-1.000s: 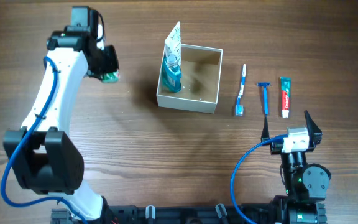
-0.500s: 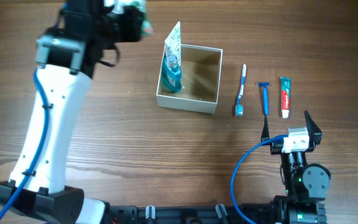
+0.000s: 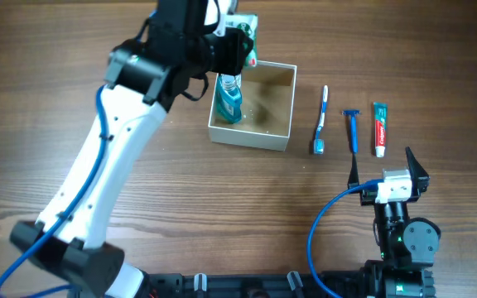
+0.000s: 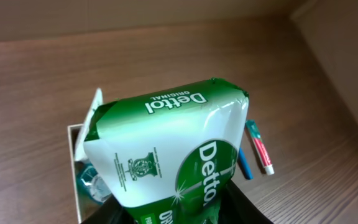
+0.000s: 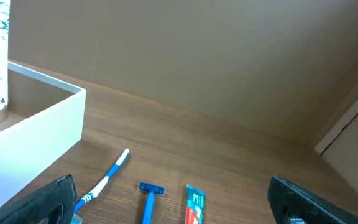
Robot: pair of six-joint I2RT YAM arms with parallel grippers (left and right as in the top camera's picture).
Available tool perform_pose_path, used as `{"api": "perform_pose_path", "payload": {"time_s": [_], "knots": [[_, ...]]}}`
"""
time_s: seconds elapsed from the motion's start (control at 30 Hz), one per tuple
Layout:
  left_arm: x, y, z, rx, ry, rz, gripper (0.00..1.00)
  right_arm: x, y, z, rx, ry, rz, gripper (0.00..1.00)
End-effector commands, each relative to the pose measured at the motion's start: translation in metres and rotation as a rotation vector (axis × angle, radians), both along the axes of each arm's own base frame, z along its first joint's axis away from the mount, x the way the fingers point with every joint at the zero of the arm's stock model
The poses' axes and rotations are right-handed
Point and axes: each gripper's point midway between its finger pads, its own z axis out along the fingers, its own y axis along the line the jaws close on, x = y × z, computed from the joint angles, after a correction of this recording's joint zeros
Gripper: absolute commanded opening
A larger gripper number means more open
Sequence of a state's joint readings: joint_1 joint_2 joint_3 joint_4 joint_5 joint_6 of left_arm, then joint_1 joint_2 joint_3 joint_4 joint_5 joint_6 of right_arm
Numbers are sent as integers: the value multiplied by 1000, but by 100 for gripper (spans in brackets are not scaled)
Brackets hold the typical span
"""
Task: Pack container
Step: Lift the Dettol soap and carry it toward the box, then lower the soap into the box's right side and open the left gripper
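- Near right, over the brown wooden table (image 3: 180,182), the right gripper (image 3: 383,164) has its fingers spread, holding nothing.
- Farther, a toothbrush (image 3: 322,120), razor (image 3: 353,131) and toothpaste (image 3: 379,128) lie side by side.
- Left of them stands the container (image 3: 251,138), with a blue bottle (image 3: 228,98) inside.
- Over its far left corner, the left gripper (image 3: 237,43) pinches a green Dettol pack (image 4: 173,149).
- A plain beige wall (image 5: 197,56) stands beyond.

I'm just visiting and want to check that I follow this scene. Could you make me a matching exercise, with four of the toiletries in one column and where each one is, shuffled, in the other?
Things
1. Dettol pack
2. blue bottle
3. razor
4. toothpaste tube

Places
A. on the table, farthest from the container
B. standing inside the container
C. held by the left gripper
D. on the table, between the toothbrush and the toothpaste tube

Pairs: 1-C, 2-B, 3-D, 4-A
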State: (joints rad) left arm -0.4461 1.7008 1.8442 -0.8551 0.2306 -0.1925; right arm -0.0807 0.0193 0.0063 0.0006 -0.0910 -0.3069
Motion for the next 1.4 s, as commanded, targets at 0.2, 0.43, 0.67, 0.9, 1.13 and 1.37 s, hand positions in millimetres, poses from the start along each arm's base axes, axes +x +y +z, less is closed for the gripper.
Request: {"api": "perform_pose_path", "payload": {"time_s": [0.2,0.43,0.67,0.9,1.13,1.37], "knots": [[13,-38,-70,65,118,-85,34,0,-2,2,19,-9,-13,100],[12,-54,-93,87,149,-117,37,0,-2,2,19,-9,-13,100],[16,-57,-112,105,177,-119,41,0,-2,2,18,-9,-13,100],[20,-59,-125,114,194,-119,41,0,-2,2,19,-9,-13,100],[24,-60,-124,110,179,-115,44,0,-2,2,19,-9,-13,100],[31,-64,-104,78,112,-112,50,0,-2,2,19,-9,-13,100]]}}
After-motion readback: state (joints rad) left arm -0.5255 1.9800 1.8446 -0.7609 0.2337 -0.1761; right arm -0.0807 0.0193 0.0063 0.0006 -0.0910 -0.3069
